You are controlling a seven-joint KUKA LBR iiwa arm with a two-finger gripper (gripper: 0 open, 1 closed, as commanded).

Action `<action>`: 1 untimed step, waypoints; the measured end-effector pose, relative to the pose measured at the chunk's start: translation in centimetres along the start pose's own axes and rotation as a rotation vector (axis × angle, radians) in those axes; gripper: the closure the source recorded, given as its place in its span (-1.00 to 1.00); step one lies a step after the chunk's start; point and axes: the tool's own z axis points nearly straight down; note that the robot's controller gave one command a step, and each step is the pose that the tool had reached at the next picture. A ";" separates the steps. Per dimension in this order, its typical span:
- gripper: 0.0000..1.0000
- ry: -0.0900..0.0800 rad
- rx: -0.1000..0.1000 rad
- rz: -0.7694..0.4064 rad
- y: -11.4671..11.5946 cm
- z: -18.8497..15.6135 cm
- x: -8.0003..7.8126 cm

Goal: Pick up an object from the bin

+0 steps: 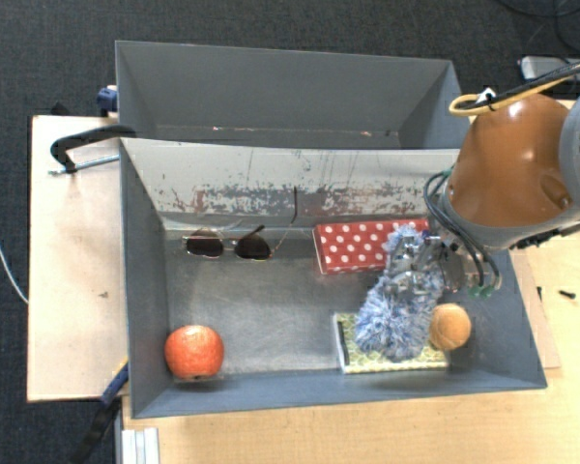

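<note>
My gripper (433, 259) sits under the arm's orange dome at the right side of the bin, low over a blue-grey fluffy cloth (398, 312). The cloth's upper end reaches up against the gripper, and its lower end lies on a flat yellow-green pad (360, 358) by the front wall. A small orange-brown ball (450, 327) rests just to the right of the cloth. A red box with white dots (360, 246) lies behind the cloth, against the back wall.
Dark sunglasses (228, 247) lie at the back left by the rear wall. A red apple (193, 352) sits in the front left corner. The bin's floor is bare between them. The arm's dome hangs over the right wall.
</note>
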 end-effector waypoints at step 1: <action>1.00 0.000 0.000 0.000 0.0 0.0 0.0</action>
